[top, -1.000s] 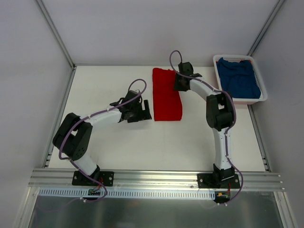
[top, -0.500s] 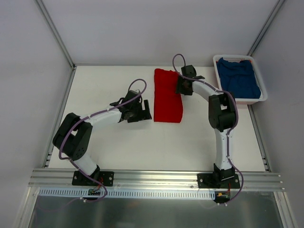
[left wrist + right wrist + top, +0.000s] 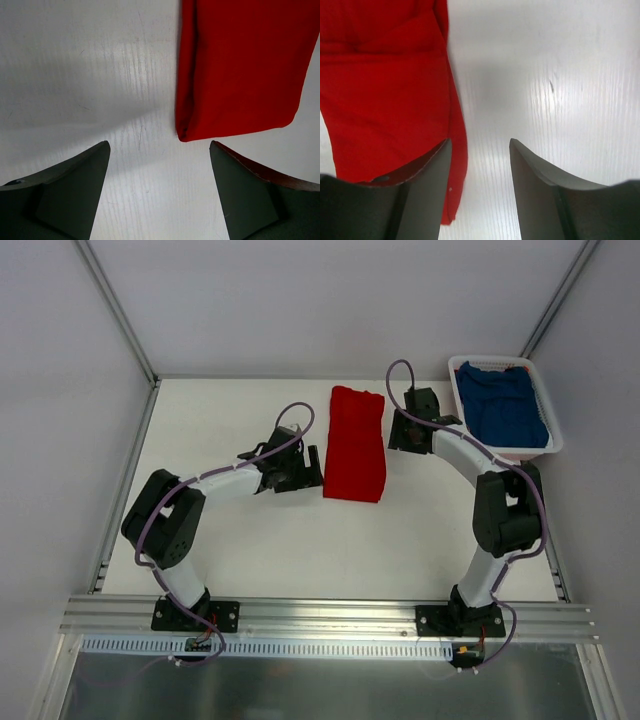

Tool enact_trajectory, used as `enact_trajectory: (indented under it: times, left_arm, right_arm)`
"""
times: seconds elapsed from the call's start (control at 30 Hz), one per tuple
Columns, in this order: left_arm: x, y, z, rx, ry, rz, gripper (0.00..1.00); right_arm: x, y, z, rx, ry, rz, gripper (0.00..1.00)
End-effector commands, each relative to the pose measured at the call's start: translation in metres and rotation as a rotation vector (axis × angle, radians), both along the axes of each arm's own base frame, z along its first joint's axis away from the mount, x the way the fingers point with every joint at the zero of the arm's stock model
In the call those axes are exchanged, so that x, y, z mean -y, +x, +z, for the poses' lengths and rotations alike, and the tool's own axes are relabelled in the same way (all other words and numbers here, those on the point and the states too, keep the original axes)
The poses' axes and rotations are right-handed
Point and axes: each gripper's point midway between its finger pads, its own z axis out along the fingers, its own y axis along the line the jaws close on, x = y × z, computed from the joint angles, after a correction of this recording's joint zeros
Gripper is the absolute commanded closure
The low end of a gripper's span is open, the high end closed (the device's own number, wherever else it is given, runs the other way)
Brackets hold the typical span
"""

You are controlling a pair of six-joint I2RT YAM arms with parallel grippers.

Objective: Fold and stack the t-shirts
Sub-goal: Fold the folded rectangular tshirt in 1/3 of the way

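1 white table, red tee, grey walls

top external: high behind arm bases, looking down on whole table | left wrist: close above table, looking down between left jaws | right wrist: likewise, between right jaws | shared: red t-shirt, all three views

White table: folded red t-shirt lying flat mid-table; white slatted basket at far right corner.
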Motion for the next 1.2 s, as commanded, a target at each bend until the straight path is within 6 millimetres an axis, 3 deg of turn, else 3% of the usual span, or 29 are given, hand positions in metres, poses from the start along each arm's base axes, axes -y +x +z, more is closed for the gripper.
enact_trajectory:
  times: [0.0,0.17,0.43,0.67,0.87,1.17]
  left_arm:
    - [0.013,0.010,0.005,0.032,-0.046,-0.038,0.18]
    - [0.017,0.012,0.002,0.035,-0.077,-0.042,0.18]
    - [0.022,0.012,-0.011,0.021,-0.116,-0.052,0.18]
    - [0.024,0.010,-0.020,0.018,-0.168,-0.043,0.18]
    - [0.028,0.010,-0.027,0.011,-0.199,-0.047,0.19]
    - [0.026,0.007,-0.032,0.002,-0.211,-0.042,0.18]
  right_arm:
    - [0.001,-0.021,0.010,0.007,0.047,-0.006,0.46]
    - [-0.002,-0.047,-0.006,-0.032,0.065,0.014,0.47]
    - [-0.033,-0.082,-0.020,-0.065,0.130,0.063,0.45]
    - [-0.052,-0.096,-0.025,-0.072,0.156,0.096,0.40]
    - [-0.055,-0.105,-0.030,-0.065,0.166,0.104,0.34]
    - [-0.064,-0.113,-0.040,-0.062,0.354,0.093,0.34]
